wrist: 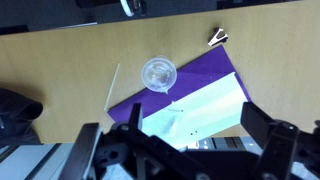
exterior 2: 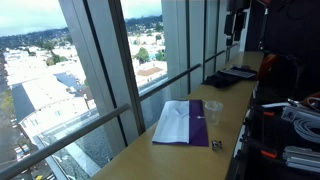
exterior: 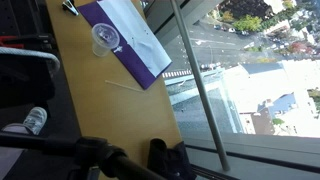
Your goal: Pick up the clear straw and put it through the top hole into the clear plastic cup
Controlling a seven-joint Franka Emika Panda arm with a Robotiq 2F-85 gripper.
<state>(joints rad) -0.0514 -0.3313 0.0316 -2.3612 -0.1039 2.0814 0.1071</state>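
The clear plastic cup (wrist: 158,72) stands upright with its round lid on the edge of a purple folder (wrist: 205,72). It shows in both exterior views (exterior: 105,38) (exterior 2: 212,110). The top hole is too small to make out. The clear straw (wrist: 111,87) lies flat on the wooden table beside the cup and apart from it, and it also shows in an exterior view (exterior: 123,85). My gripper (wrist: 175,145) is open and empty. It hangs high above the table, over the white paper, and its two dark fingers frame the bottom of the wrist view.
White paper (wrist: 195,112) lies on the folder. A black binder clip (wrist: 217,38) sits near the folder's corner. A looped pale cable lies off the table's side. A black object (exterior: 165,160) sits at the table's end. Window glass runs along one long edge.
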